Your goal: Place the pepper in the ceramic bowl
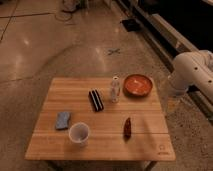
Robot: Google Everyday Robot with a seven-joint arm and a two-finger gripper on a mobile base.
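The pepper [127,128] is small, slender and dark red. It lies on the wooden table [70,95] towards the front right. The ceramic bowl [137,84] is round, shallow and orange-red. It stands at the table's back right corner, and nothing shows inside it. My white arm [192,71] reaches in from the right, just beyond the table's right edge. My gripper [172,101] hangs below the arm, off the table. It is to the right of the bowl and well apart from the pepper.
A small clear bottle [115,89] stands just left of the bowl. A black bar [95,99] lies left of the bottle. A white cup [79,133] and a blue sponge [63,120] are at the front left. A dark wall runs along the right.
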